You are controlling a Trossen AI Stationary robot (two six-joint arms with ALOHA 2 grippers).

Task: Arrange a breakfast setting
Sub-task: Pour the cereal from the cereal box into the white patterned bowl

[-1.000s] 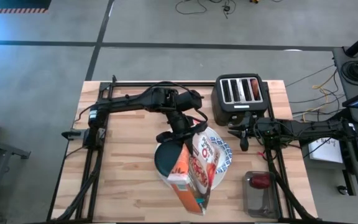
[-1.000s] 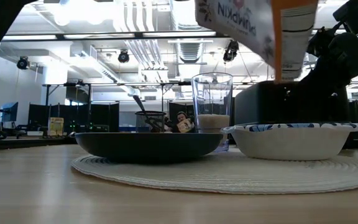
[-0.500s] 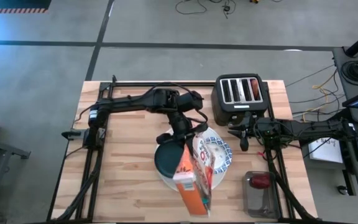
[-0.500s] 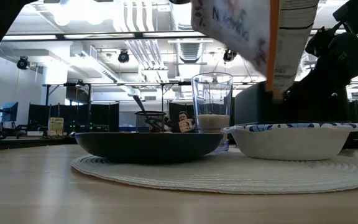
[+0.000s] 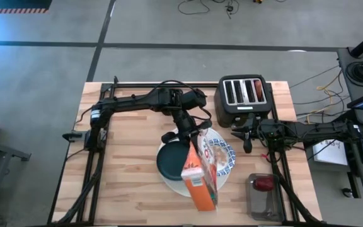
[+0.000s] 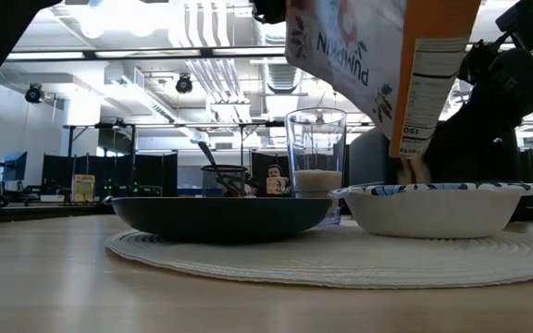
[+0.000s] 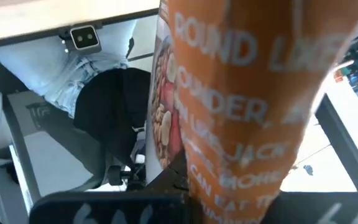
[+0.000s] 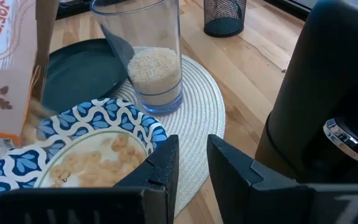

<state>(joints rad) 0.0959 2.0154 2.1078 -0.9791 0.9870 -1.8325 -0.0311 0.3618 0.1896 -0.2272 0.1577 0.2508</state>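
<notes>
Left gripper (image 5: 188,140) is clamped on an orange cereal box (image 5: 199,176), tipped over the blue-and-white bowl (image 8: 82,146) (cereal already in it). The bowl sits on the white mat (image 6: 340,259) beside the dark green plate (image 5: 171,162) and glass (image 8: 146,56). Right gripper (image 8: 188,163) waits beside the toaster (image 5: 243,93), fingers slightly apart, gripping nothing.

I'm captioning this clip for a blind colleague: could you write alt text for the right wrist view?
Cereal spills from a tipped orange cereal box into a blue-and-white patterned bowl on a round white woven mat. Behind the bowl stand a clear glass partly filled with white grains and a dark green plate. The right gripper shows in the foreground beside a black toaster.
</notes>
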